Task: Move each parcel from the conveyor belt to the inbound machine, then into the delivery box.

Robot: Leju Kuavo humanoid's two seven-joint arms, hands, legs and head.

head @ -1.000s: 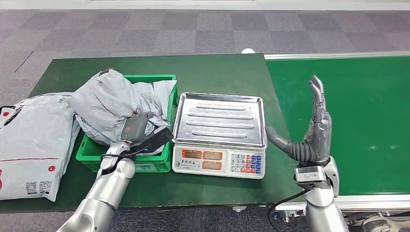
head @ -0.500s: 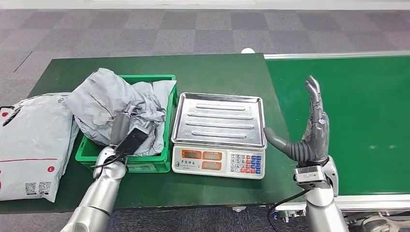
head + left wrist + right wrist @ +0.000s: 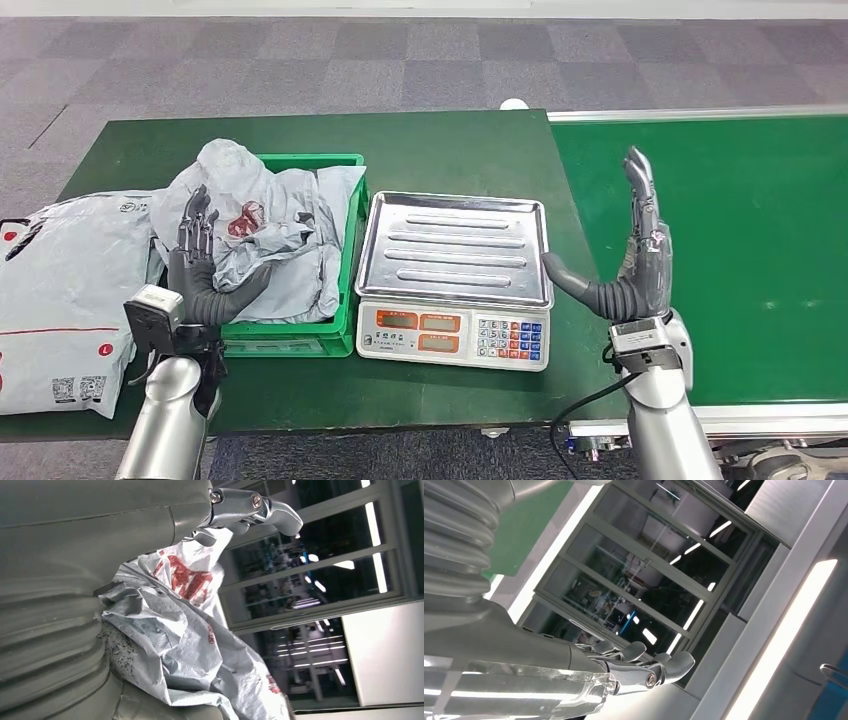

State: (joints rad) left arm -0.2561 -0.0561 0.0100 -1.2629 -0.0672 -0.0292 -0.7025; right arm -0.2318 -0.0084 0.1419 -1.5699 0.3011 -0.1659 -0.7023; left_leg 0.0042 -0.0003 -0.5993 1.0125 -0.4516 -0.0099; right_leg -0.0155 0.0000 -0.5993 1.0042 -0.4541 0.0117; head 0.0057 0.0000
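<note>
- I took the scale (image 3: 455, 275) in the middle of the table as my landmark. Its steel tray had nothing on it.
- To the left of the scale, touching its side, sat the green crate (image 3: 345, 250). A crumpled grey parcel (image 3: 265, 235) with red print lay heaped in it, spilling over the far left rim.
- My left hand (image 3: 200, 270) stood upright at the crate's near left corner, fingers spread and holding nothing. Its thumb reached toward the parcel. In the left wrist view the plastic (image 3: 170, 630) lay right against the palm side, but I could not tell whether it touched.
- Further left of the crate, a second, flatter grey parcel (image 3: 70, 290) lay on the table.
- My right hand (image 3: 630, 265) stood just right of the scale, at the edge of the conveyor belt (image 3: 740, 250). It was open too, palm toward the scale, fingers pointing up, nothing in it.
- I saw no parcel on the stretch of belt in view.
- I judged the next pick would fall to the right hand, since it was the one beside the belt. Any parcel would come from its right, away from the scale.
</note>
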